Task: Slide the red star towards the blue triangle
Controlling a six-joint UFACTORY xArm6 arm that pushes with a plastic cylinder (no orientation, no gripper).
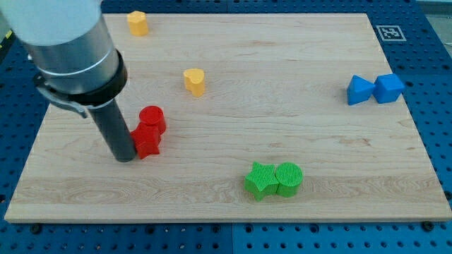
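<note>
On the wooden board [212,42], our bare tip [124,159] touches the red star [147,141], grasping nothing; blue triangle [359,91] sits well apart.

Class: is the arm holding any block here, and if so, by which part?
Nothing is held. My tip only presses against the view's-left side of the red star.

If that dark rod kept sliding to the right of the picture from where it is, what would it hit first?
My tip already sits against the red star, so that moves first; the red cylinder touches the star just behind.
</note>
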